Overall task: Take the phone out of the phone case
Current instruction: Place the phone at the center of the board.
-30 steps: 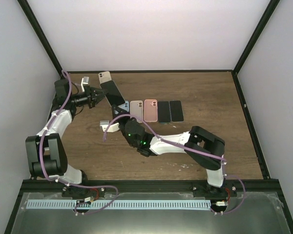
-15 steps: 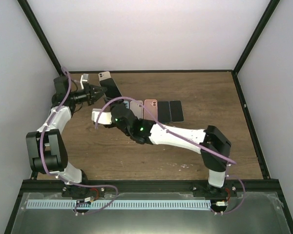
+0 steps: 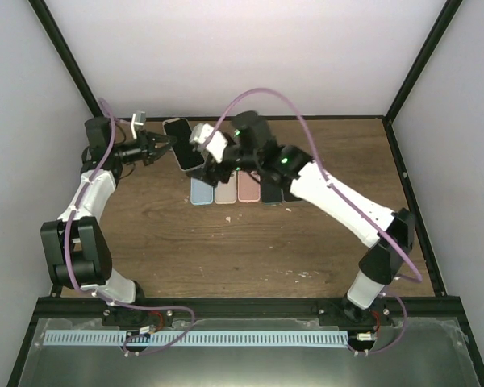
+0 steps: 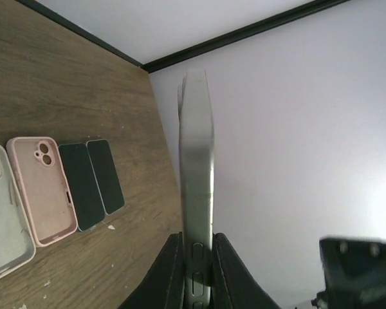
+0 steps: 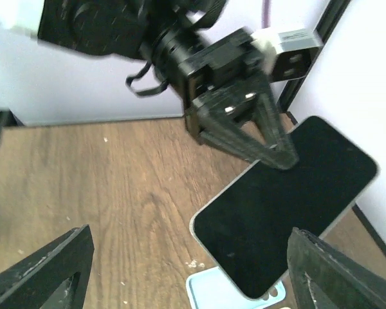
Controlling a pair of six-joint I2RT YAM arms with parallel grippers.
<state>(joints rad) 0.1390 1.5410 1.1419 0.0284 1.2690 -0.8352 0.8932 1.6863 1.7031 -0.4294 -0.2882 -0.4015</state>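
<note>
Left gripper [image 3: 165, 145] holds the phone [image 3: 185, 147] aloft; right gripper [image 3: 213, 161] hangs just beside it, above 3 pale cases [image 3: 224, 191].

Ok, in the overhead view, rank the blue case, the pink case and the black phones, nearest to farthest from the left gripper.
From the left gripper:
1. The blue case, at the row's left end.
2. The pink case, mid-row.
3. The black phones, at the right end, partly hidden.

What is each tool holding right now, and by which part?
The left tool is shut on the phone, pinching its faces at one long side edge. The right tool is open and holds nothing.
</note>
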